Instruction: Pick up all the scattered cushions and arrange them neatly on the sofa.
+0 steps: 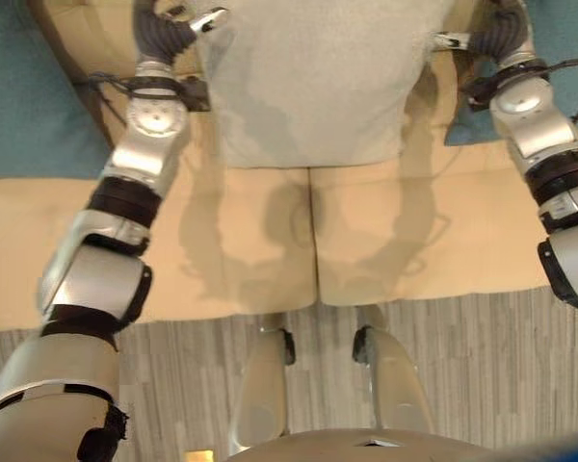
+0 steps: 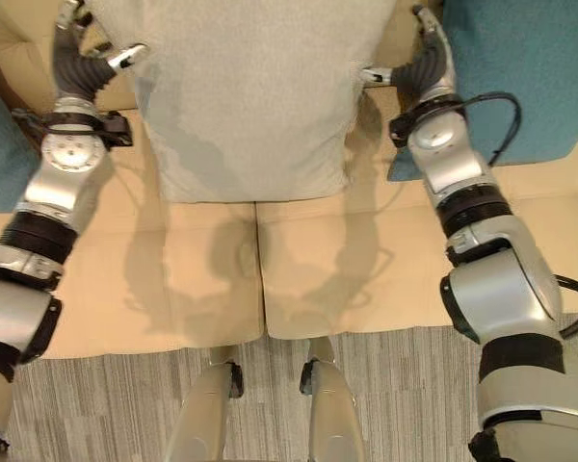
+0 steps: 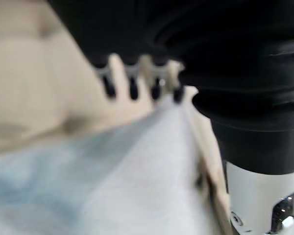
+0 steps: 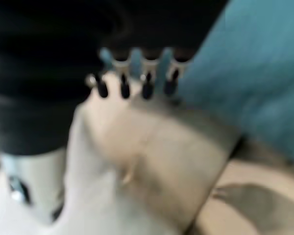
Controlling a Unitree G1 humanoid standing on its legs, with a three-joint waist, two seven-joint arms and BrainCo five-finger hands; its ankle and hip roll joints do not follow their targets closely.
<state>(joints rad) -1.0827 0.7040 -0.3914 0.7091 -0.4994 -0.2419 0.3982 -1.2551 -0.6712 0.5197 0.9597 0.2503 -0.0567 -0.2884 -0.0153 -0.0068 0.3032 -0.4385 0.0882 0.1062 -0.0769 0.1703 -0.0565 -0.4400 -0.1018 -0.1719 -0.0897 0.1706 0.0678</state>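
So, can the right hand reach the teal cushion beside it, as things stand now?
Probably yes. The right hand is at the edge of the grey cushion, and the teal cushion lies right next to it on the sofa, with nothing between. It would first have to leave the grey cushion.

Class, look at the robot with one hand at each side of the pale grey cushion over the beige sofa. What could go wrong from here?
1. The left hand and right hand meet the grey cushion only at its side edges, so it may sag or slip loose.
2. The right hand sits close to the teal cushion and might nudge it out of line.
3. The grey cushion rests on the sofa seat and could slump forward once let go.
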